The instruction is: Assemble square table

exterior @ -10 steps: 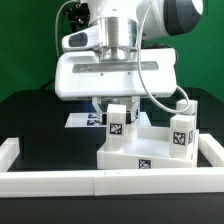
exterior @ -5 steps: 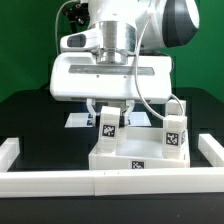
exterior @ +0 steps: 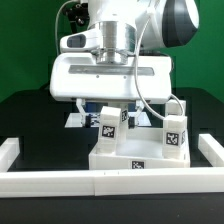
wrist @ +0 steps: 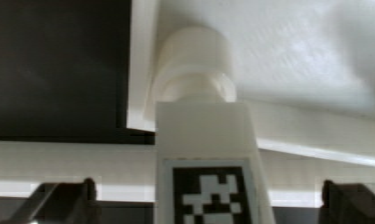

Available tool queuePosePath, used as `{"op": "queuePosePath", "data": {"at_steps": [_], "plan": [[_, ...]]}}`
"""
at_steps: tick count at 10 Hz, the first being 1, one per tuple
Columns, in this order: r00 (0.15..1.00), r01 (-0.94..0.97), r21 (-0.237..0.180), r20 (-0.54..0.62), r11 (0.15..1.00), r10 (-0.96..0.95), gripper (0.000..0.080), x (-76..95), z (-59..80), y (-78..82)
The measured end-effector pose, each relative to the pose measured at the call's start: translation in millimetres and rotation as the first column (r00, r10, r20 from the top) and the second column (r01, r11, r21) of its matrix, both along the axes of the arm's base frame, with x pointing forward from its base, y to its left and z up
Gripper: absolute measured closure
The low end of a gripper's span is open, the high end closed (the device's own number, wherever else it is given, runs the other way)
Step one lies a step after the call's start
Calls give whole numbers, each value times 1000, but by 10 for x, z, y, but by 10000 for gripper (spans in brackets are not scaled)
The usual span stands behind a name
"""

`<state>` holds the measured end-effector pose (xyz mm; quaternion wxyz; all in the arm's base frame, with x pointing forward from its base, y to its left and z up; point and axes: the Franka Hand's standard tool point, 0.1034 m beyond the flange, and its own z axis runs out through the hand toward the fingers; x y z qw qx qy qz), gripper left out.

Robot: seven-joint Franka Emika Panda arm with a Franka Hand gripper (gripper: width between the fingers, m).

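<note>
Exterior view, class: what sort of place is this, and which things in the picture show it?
Probably a robotics lab test bench: a robot hand over a black table, white furniture parts carrying printed tags, such as the square table and a leg block, and white border rails fencing the work area.

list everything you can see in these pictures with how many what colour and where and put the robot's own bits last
tabletop slab: one, white, square with tags on its edge, lying on the black table against the front rail.
leg blocks: three seen, white with black-and-white tags; one standing on the slab under the tool, one standing at the slab's corner toward the exterior view's right, one just behind that.
border rails: white, long, running along the front and up both sides of the work area.
marker board: one, white and flat with tags, on the table behind the slab, mostly hidden.
table: one, black.
backdrop: green, behind the robot.
tool: one, open, its fingers either side of the middle leg block.
arm: one, white, above the slab.
</note>
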<state>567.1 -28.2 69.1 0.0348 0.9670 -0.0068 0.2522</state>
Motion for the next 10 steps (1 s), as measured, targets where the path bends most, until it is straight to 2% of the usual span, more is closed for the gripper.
{"op": "queuePosePath", "data": {"at_steps": [4,7,9,10], "plan": [[1000,-2,8,-12,1000,2,150,-6,-1,2],[999,-11,36,-37,999,13,150,39,199,20],[998,-11,73,-66,997,16,150,87,365,-26],[996,0,104,-88,995,9,150,121,413,2]]}}
